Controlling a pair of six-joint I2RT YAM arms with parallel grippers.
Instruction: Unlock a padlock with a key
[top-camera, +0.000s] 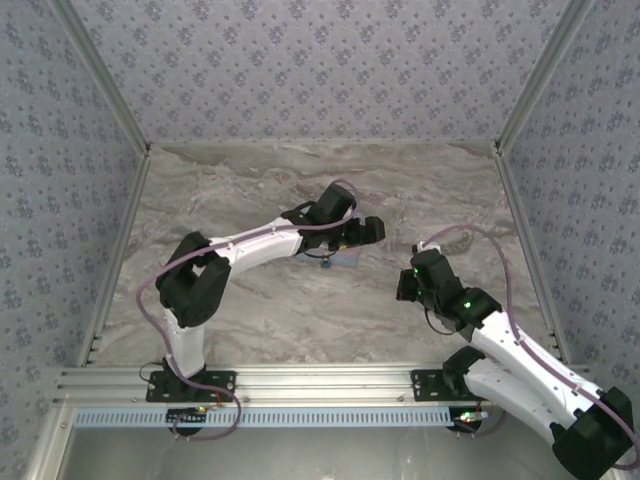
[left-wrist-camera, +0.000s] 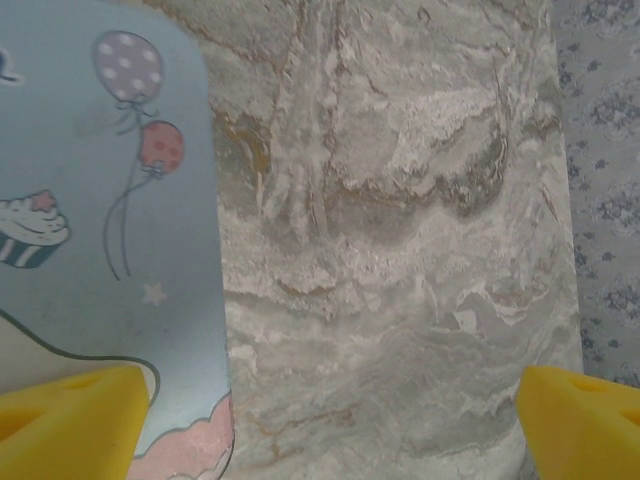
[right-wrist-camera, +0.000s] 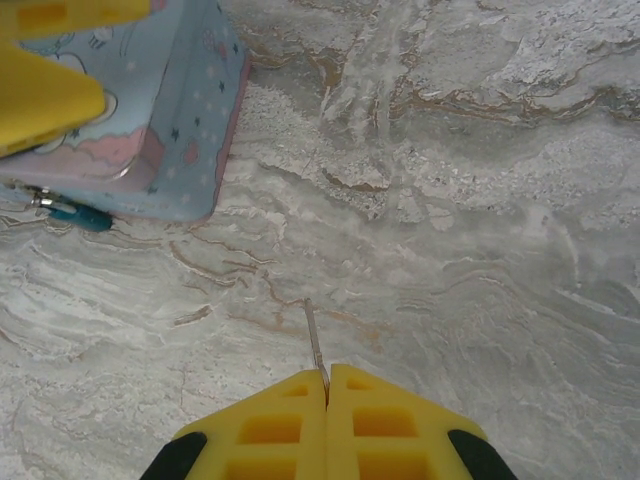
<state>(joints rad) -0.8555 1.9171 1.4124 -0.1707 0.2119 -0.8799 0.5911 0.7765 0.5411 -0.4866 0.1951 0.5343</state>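
Padlock (right-wrist-camera: 85, 216): lies at nine o'clock in my right wrist view, tucked against the tin's (right-wrist-camera: 180, 110) lower wall. It is loose and light, so I judge a push from the key would skid it rather than enter it. I cannot tell whether the shackle is hooked to the tin.
Padlock build: tiny glossy teal body with a silvery shackle end.
Key (right-wrist-camera: 315, 335): pinched at its bow and pointing to twelve o'clock, well apart from the padlock. I judge so thin a blade could twist in the pads or miss the keyway, which I cannot see.
Key build: thin, flat, silvery metal sliver.
Right gripper (right-wrist-camera: 327, 385): yellow pads pressed together on the key. The foam gives, so slip is my worry.
Left gripper (left-wrist-camera: 325, 420): jaws spread wide and holding nothing, with one fingertip (left-wrist-camera: 70, 420) over the tin lid and the other over bare table. Closing here would catch only air, not the lock.
Tin build: light-blue printed metal with rounded corners, balloons and a cupcake.
Table (right-wrist-camera: 450, 250): smooth, marble-patterned, grey and tan; it offers little friction.
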